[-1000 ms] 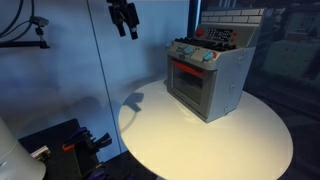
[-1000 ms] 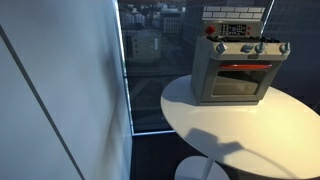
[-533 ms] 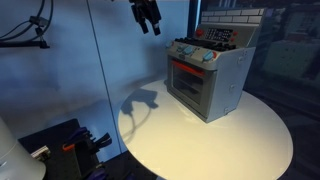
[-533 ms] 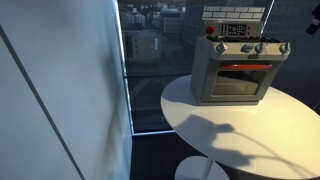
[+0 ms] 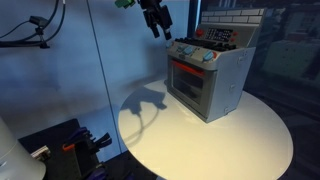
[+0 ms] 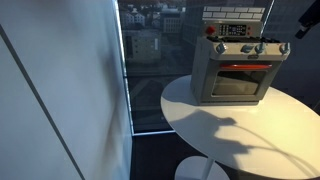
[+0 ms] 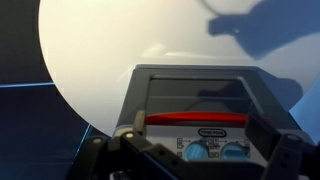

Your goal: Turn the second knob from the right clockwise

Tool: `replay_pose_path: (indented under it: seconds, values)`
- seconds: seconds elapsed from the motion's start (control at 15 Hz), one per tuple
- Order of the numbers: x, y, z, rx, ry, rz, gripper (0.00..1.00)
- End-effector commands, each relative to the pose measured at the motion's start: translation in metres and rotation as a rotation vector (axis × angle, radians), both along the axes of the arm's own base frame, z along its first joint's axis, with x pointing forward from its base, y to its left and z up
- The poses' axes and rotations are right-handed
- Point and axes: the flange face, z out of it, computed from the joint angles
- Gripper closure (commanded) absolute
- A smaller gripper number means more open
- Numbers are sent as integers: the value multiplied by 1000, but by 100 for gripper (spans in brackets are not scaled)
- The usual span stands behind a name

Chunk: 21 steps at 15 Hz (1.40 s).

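The gripper (image 5: 158, 25) was held in the air above the toy oven (image 5: 210, 78), off toward its front upper corner, and nothing was touched by it. In the wrist view the fingers (image 7: 285, 152) were seen spread wide apart, with the oven's front face framed just beyond them.

The second knob from the right (image 6: 262, 47) was found in the row of knobs along the oven's upper front edge, above the red handle (image 6: 243, 67) and in front of the upright back panel (image 6: 238, 22). It was judged not yet reached.

Several faults could be expected from here. The knobs were set close together, so a neighbour could be caught instead if the descent were slightly misaligned. The oven looked like light moulded plastic standing loose, so it could be pushed backward or skewed by a finger pressed against its edge. If the knob were clamped off-centre, the fingers could slip round it without turning it. The back panel could also be struck by the wrist.

The oven was a grey boxy shell with squared corners. Its knobs were small, round and bluish, and its handle was a thin red bar. The round white tabletop (image 5: 205, 145) beneath the oven looked smooth and matte, and little grip was expected from it.
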Motion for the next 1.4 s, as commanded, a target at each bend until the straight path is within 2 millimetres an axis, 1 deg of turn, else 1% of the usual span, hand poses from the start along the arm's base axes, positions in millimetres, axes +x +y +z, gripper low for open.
replay_pose_path:
  seconds: [0.0, 0.13, 0.47, 0.8, 1.33]
  values:
    - [0, 1, 1, 0, -1, 2, 0]
    - [0, 1, 2, 0, -2, 3, 0]
    - [24, -10, -1, 37, -105, -82, 0]
    - [51, -20, -18, 50, -139, -93, 0]
    - [90, -27, -41, 60, -181, -108, 0]
